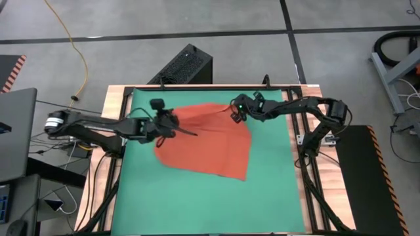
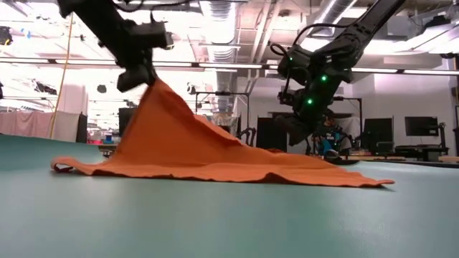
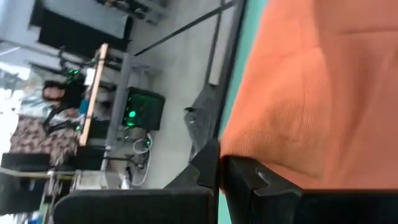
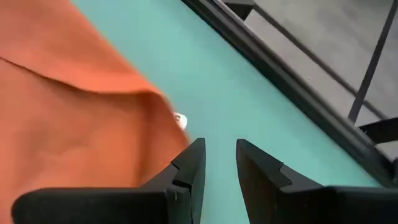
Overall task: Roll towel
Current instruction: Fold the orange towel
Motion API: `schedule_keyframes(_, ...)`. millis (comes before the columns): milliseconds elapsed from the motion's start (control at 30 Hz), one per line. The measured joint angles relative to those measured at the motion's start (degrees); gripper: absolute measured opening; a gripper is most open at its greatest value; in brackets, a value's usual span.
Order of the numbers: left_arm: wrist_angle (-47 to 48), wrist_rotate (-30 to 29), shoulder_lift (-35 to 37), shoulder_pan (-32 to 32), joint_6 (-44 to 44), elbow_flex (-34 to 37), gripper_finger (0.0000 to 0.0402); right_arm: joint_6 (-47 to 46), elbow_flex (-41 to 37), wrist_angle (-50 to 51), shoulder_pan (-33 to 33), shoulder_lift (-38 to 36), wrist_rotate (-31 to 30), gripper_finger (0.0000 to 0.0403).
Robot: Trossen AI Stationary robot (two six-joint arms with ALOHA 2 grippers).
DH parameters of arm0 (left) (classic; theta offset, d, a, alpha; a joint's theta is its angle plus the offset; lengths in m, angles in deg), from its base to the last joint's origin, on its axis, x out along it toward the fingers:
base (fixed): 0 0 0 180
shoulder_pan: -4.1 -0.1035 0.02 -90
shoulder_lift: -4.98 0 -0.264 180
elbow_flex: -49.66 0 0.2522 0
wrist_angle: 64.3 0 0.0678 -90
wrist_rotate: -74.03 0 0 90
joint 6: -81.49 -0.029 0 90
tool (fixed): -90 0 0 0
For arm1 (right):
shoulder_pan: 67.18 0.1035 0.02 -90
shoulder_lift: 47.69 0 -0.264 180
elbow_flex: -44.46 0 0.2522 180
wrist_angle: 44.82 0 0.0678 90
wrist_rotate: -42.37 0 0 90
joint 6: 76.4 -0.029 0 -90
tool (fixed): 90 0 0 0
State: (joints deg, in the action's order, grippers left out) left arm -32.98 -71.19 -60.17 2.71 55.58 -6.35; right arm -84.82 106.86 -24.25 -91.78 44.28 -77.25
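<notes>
Left gripper (image 1: 172, 122): fingers (image 3: 249, 180) pressed together on the towel's (image 1: 210, 139) far-left corner, lifted clear of the mat; in the low view the cloth rises to a peak at this gripper (image 2: 136, 75) and slopes down on both sides.

Right gripper (image 1: 234, 115): fingers (image 4: 261, 168) partly apart, nothing between them, poised at the towel's far-right corner just above the mat; a small white tag (image 4: 180, 120) shows at the cloth edge beside one finger.

Towel (image 2: 215, 154): orange-red cloth, spread over the middle of the green mat (image 1: 197, 203), most of it lying flat, near edge resting on the surface, far-left part drawn up into a tent.

Table (image 1: 111, 105): wooden frame around the mat.

Surroundings: black box (image 1: 184, 65) on the floor beyond the table; yellow cable (image 1: 72, 39) on the floor to the left
</notes>
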Motion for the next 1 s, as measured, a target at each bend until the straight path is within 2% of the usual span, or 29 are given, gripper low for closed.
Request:
schedule_keyframes(200,5.35,-3.75,8.98,0.26,2.70,0.01,0.0000,7.70,0.00,-0.10,-0.82,0.00,1.24,0.0127)
schedule_keyframes(467,6.17,-1.99,15.26,0.25,6.58,0.01,0.0000,18.10,0.00,-10.85,-5.09,0.20,19.49,0.0193)
schedule_keyframes(600,6.79,-1.57,15.46,0.24,6.58,0.00,0.0000,20.52,0.00,-15.85,-7.46,0.22,25.56,0.0213)
schedule_keyframes(800,12.77,-4.34,15.55,0.24,10.57,0.01,0.0000,20.73,1.47,-17.22,-9.62,3.58,29.87,0.0216)
schedule_keyframes(1000,19.28,-5.09,16.45,0.24,16.72,0.01,0.0000,22.43,6.02,-16.87,-7.82,10.36,30.04,0.0217)
